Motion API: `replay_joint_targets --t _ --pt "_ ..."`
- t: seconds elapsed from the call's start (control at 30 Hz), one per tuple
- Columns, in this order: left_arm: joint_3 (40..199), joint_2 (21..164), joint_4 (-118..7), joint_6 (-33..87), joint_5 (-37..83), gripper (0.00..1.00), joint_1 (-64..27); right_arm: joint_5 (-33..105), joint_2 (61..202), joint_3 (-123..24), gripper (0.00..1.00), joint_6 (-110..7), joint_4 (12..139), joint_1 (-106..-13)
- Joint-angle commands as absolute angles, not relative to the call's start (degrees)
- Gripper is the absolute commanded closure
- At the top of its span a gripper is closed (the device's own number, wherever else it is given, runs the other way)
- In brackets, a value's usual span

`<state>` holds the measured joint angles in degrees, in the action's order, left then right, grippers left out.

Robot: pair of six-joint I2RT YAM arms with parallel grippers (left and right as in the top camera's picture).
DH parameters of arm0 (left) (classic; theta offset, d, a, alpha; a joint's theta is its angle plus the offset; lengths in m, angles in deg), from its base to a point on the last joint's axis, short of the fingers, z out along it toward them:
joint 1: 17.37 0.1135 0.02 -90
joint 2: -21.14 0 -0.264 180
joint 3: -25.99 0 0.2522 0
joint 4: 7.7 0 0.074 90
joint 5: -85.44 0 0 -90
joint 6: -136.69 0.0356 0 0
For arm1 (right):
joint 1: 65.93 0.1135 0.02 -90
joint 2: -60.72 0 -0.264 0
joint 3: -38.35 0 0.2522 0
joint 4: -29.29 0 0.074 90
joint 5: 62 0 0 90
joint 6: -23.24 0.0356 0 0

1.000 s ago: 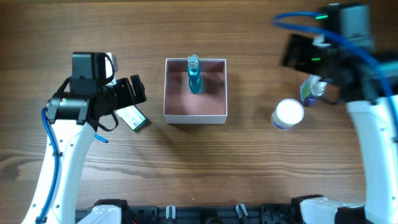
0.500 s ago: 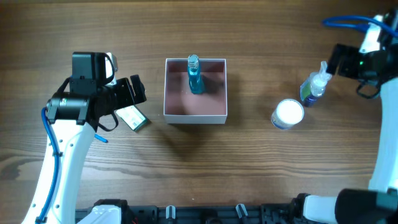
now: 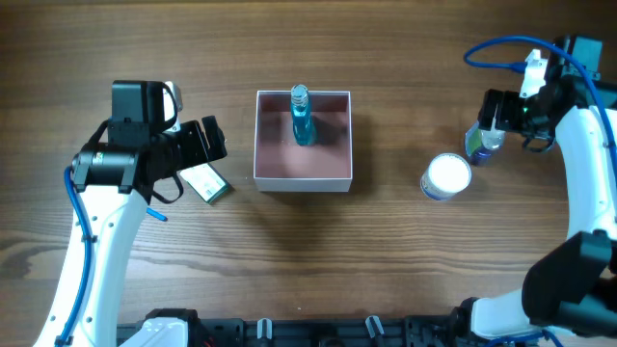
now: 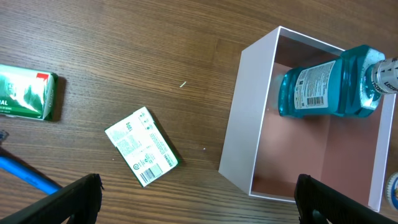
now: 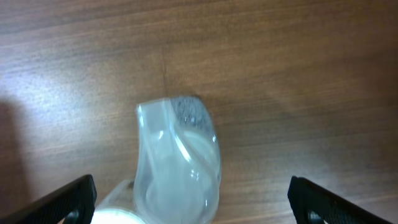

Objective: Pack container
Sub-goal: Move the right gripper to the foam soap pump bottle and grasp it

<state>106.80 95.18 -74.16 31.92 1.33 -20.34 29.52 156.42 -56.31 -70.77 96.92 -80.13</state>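
Right arm is back in from the far right edge vs half a second ago. Right end effector [image 5: 192, 182] now sits over the small clear-capped bottle [image 3: 479, 143]. Its fingers are spread wide, one in each lower corner of the right wrist view. The bottle is between them, no contact visible. White-lidded jar [image 3: 446, 176] stands just beside that bottle on the counter [image 3: 405, 251].

Left arm unchanged. Left end effector [image 4: 198, 186] is also spread wide, gripping nothing, left of the container [image 3: 313, 162].

Container sits mid-counter: square, thin white walls, pink floor. Blue mouthwash bottle [image 3: 302, 120] is inside, in the far half, cap at the far wall. Can't tell if it lies flat or leans.

Small printed box [image 4: 142, 146] lies on the counter near the container's left wall, apart from it. Green packet [image 4: 25, 96] is further out, visible in the left wrist view only.
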Motion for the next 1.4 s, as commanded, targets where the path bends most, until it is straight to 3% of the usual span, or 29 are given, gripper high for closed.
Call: replay_joint_targets --t 0.0,0.57,0.73,0.87,1.37 --pt "107.8 95.5 -74.0 31.2 2.0 0.0 -20.6 30.2 158.6 -55.7 0.0 -71.8 96.0 -80.3" --pt "107.8 95.5 -74.0 31.2 2.0 0.0 -20.6 29.2 163.6 -55.7 0.01 -71.7 92.9 -80.3" --pt "107.8 95.5 -74.0 31.2 2.0 0.0 -20.6 29.2 163.6 -55.7 0.18 -71.7 92.7 -80.3" --pt "107.8 95.5 -74.0 31.2 2.0 0.0 -20.6 29.1 163.6 -55.7 0.24 -71.6 92.8 -80.3" --pt "107.8 95.5 -74.1 31.2 2.0 0.0 -20.6 28.9 163.7 -55.7 0.32 -71.1 93.0 -80.3"
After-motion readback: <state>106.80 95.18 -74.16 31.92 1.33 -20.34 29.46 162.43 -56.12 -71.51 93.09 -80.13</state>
